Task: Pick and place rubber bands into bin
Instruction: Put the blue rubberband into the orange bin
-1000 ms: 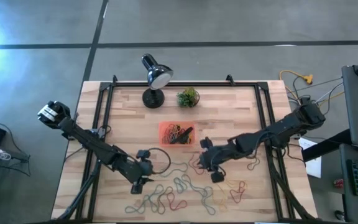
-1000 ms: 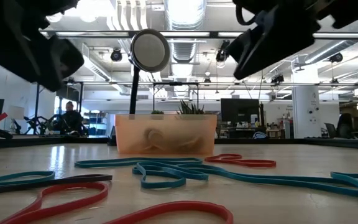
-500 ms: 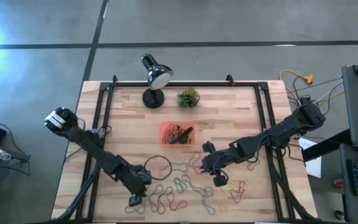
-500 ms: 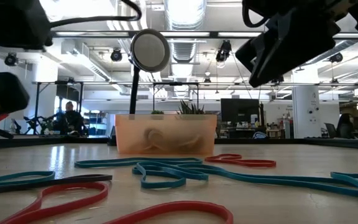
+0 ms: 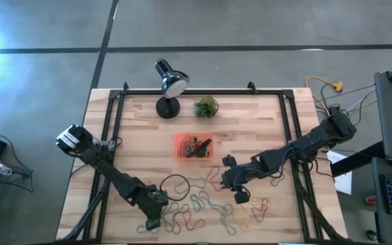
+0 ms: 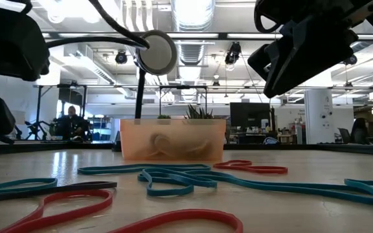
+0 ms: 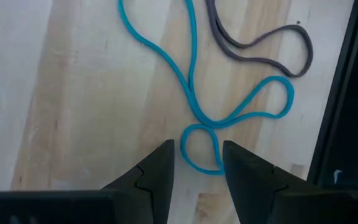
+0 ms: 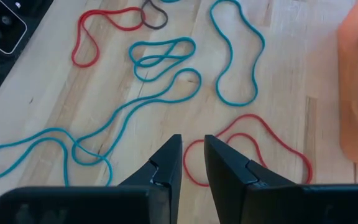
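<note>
1. My left gripper (image 5: 150, 223) is low over the near-left part of the table (image 5: 141, 129), above a teal band (image 7: 194, 93). Fingers apart, nothing between them; the small end loop of that band lies in the gap just ahead of the tips.
2. My right gripper (image 5: 239, 196) hovers over the near-centre scatter of bands, right of the bin. Fingers a narrow slot apart, empty; a red band (image 8: 247, 146) lies on the wood below.
3. Count in the left wrist view: one teal band and one grey band (image 7: 263, 46), lying beside each other.
4. Count in the right wrist view: two red loops and about four teal ones; a dark band sits at the far edge. Overlaps make this uncertain.
5. Bin (image 5: 194, 146): one, orange, mid-table, holding a tangle of bands I cannot count.
6. Also one black desk lamp (image 5: 169, 85) and one small potted plant (image 5: 205, 105) at the far edge.
7. No readable writing or labels on any item.
</note>
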You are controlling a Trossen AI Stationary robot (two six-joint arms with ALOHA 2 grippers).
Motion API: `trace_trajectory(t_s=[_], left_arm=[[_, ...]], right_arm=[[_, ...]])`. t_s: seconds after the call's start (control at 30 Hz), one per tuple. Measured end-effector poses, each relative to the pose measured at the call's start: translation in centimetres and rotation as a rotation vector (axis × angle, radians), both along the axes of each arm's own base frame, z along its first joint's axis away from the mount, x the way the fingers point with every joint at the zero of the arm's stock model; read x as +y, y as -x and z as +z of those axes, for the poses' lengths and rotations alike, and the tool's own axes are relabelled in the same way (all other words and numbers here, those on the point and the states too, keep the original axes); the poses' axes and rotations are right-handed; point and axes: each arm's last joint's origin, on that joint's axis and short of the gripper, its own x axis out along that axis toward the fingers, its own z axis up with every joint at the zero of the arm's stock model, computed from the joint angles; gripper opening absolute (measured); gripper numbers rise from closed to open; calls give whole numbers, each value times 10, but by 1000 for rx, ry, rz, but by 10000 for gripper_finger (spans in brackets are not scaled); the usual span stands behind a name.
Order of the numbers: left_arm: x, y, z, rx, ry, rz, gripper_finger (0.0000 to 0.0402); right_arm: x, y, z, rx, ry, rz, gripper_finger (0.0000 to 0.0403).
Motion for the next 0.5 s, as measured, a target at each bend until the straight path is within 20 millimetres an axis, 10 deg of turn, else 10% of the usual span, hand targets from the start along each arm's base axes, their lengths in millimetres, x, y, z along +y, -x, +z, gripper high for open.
trace_trajectory(t_s=[0.5], left_arm=[[-9, 1, 0, 79, -87, -17, 123]], right_arm=[[0, 0, 0, -2, -1, 0, 63]])
